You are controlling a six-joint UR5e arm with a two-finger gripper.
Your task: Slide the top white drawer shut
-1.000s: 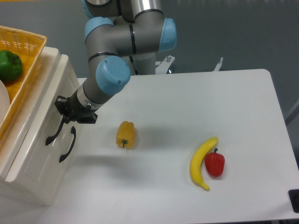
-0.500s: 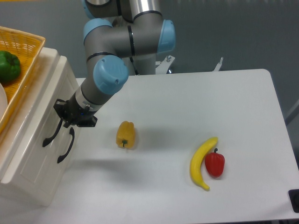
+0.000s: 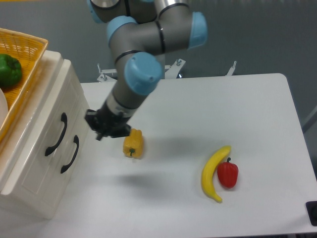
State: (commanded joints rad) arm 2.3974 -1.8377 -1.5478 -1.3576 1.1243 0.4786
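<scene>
Along the near edge of the flat white desk (image 3: 198, 99) the surface lies bare from the cabinet's foot across to the right corner, where a small dark object (image 3: 312, 212) sits at the frame's edge. Just behind that strip, right of centre, a curved yellow banana (image 3: 214, 173) lies touching a small red bell pepper (image 3: 228, 174) on its right side. At the near left stands the small glossy white plastic cabinet (image 3: 37, 168), its front facing the desk; the lower white drawer with a black curved handle (image 3: 70, 154) and the top white drawer with a black curved handle (image 3: 55, 134) both sit flush with the cabinet face. A yellow bell pepper (image 3: 133, 143) lies near the desk's middle, and the black claw (image 3: 104, 127) hangs right beside it on its left, apart from the drawer handles with open desk between; whether its fingers are spread or pressed together I cannot tell. Farther back the right half of the desk is open. On the cabinet's top rests a yellow wicker basket (image 3: 27, 64) holding a green bell pepper (image 3: 10, 70).
</scene>
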